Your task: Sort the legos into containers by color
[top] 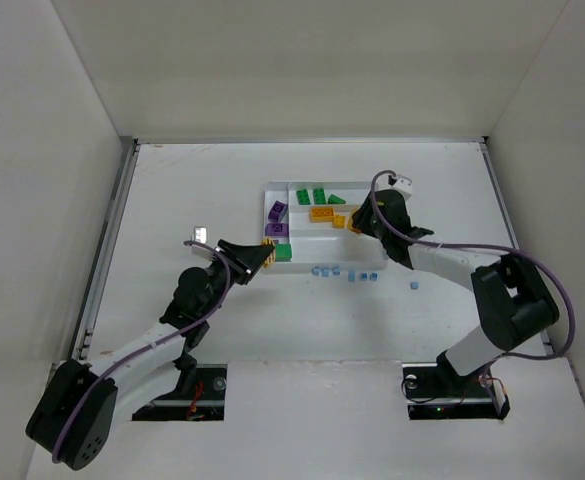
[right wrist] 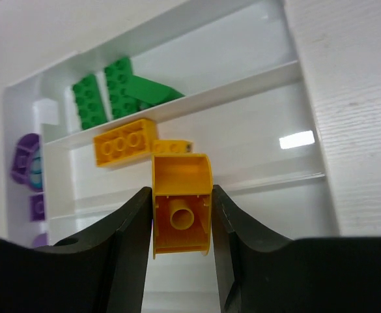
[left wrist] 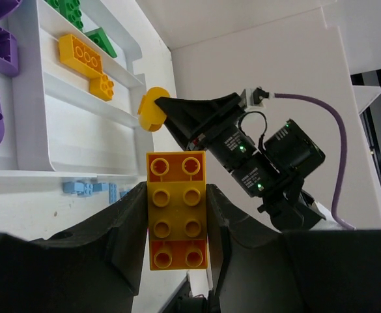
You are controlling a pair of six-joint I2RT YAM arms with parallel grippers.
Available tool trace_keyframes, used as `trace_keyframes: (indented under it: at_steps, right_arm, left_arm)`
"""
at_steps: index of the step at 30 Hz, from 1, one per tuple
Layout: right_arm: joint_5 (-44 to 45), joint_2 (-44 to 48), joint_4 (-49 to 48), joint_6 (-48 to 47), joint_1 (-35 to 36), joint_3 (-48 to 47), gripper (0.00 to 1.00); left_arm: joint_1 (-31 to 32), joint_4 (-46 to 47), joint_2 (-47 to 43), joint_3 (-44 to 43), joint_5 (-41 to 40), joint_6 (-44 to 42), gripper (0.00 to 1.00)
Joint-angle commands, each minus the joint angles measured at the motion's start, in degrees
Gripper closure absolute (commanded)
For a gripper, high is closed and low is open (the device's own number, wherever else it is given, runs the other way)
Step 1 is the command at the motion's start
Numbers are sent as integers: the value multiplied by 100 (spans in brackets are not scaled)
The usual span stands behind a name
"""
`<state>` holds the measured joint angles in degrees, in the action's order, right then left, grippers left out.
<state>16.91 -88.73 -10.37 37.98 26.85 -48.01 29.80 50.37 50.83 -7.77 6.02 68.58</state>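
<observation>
My left gripper is shut on a yellow-orange stack of bricks, held at the near left corner of the white tray. My right gripper is shut on a yellow curved brick, underside facing the camera, over the tray's right half. In the tray, green bricks lie in the far long section, yellow bricks in the middle one, and purple bricks in the narrow left section.
Several tiny light-blue bricks lie on the table just in front of the tray, with one more off to the right. A green brick is also part of the stack in my left gripper. White walls enclose the table.
</observation>
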Motion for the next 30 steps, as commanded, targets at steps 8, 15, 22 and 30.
trace_keyframes:
  at_steps: [8,15,22,30]
  right_arm:
    - [366,-321,149,-300,-220,-587,50]
    - [296,-146,-9,-203,-264,-412,30]
    - [-888,1663,-1403,270,719,958,15]
    - [-2770,2080,-3513,1818,905,1549,0]
  left_arm:
    - [65,807,392,-286,48,-90,86]
    - [100,940,630,-436,83,-29,86]
    - [21,992,639,-602,101,164,86]
    - [4,1098,586,-928,136,551,86]
